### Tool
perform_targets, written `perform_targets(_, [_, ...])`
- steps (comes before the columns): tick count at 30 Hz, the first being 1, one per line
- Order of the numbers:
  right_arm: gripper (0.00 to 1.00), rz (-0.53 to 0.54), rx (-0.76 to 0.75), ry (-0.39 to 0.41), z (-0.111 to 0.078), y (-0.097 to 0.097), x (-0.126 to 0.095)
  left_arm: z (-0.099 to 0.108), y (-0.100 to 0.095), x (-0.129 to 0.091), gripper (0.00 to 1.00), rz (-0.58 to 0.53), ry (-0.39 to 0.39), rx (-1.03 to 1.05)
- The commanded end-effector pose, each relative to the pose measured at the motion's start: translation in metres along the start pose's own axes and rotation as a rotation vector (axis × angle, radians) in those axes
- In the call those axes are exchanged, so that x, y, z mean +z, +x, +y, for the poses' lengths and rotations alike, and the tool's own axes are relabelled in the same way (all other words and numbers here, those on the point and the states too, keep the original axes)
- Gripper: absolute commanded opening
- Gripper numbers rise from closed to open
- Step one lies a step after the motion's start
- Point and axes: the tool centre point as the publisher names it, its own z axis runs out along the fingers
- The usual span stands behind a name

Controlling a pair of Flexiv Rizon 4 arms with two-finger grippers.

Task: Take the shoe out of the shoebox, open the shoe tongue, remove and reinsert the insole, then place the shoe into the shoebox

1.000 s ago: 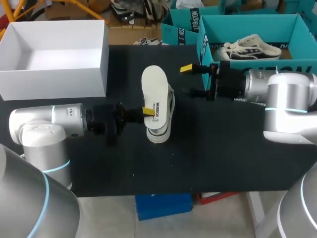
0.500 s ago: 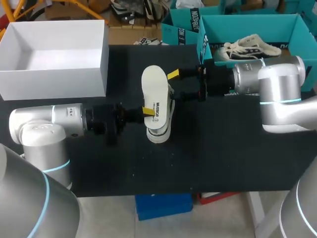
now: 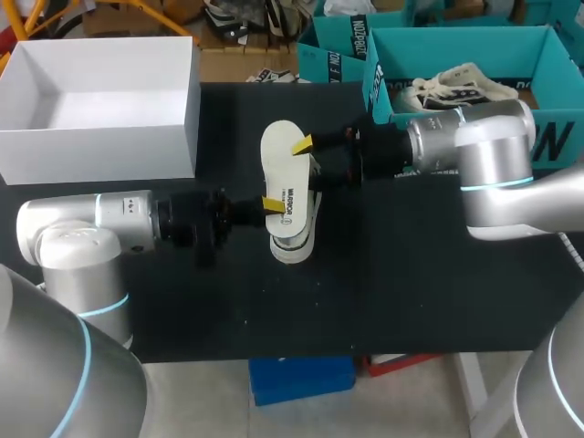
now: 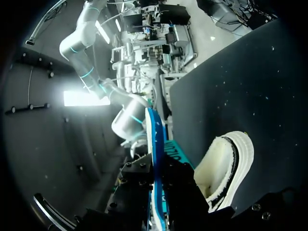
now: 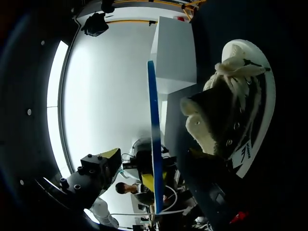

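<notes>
- Shoe (image 3: 294, 242) stands on its sole near the middle of the desk (image 3: 411, 292).
- Left tool (image 3: 271, 203) is clamped on the insole (image 3: 283, 164).
- Right tool (image 3: 310, 160) has its fingers apart, either side of the insole's edge.

One table (image 3: 411, 274) carries one shoe (image 3: 294, 245), one insole (image 3: 283, 160) and one white box (image 3: 27, 155). Two arms come in, one from each side: one left arm (image 3: 91, 228) and one right arm (image 3: 493, 173). Each ends in one gripper, so there are two in all: the left gripper (image 3: 270, 206) and the right gripper (image 3: 308, 161). The head view shows two yellow tips (image 3: 301, 144), one per gripper. At the back right stand two teal boxes (image 3: 379, 100). The nearer one holds a second shoe (image 3: 456, 89), making two shoes in sight. Whether those boxes rest on the table cannot be told.
</notes>
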Motion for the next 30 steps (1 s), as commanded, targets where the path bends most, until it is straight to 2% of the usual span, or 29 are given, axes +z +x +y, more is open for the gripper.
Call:
perform_targets(1, [0.64, -0.006, 0.003, 0.009, 0.002, -0.001, 0.007, -0.002, 0.0, 0.001, 0.0, 0.004, -0.005, 0.003])
perform_targets(5, [0.49, -0.009, 0.006, 0.015, 0.002, -0.002, 0.009, -0.002, 0.0, 0.001, 0.0, 0.004, -0.005, 0.003])
perform_targets(11, [0.49, -0.007, 0.007, 0.016, 0.003, -0.004, 0.014, -0.002, 0.0, 0.001, 0.0, 0.004, -0.005, 0.003])
perform_targets(13, [0.45, -0.006, 0.008, 0.015, 0.003, -0.005, 0.015, -0.002, 0.0, 0.001, 0.0, 0.004, -0.005, 0.003])
perform_targets(14, [0.41, -0.007, 0.009, 0.015, 0.003, -0.005, 0.015, -0.002, 0.0, 0.001, 0.0, 0.004, -0.005, 0.003])
perform_targets(15, [0.24, -0.008, 0.01, 0.014, 0.003, -0.005, 0.016, -0.002, 0.0, 0.001, 0.0, 0.004, -0.005, 0.003])
perform_targets(17, [0.0, -0.013, 0.012, 0.008, 0.003, -0.007, 0.016, -0.002, 0.0, 0.001, 0.0, 0.004, -0.005, 0.003])
perform_targets(25, [0.0, -0.028, 0.014, -0.001, 0.003, -0.008, 0.017, -0.002, 0.0, 0.001, 0.0, 0.004, -0.005, 0.003])
perform_targets(26, [0.0, -0.028, 0.014, -0.001, 0.003, -0.008, 0.017, -0.002, 0.0, 0.001, 0.31, 0.004, -0.005, 0.003])
perform_targets(27, [0.0, -0.028, 0.014, -0.001, 0.003, -0.008, 0.017, -0.001, -0.001, 0.0, 1.0, 0.034, -0.004, -0.01])
perform_targets(30, [0.0, -0.028, 0.014, -0.001, 0.003, -0.008, 0.017, 0.001, -0.01, -0.011, 1.0, 0.102, -0.014, -0.026])
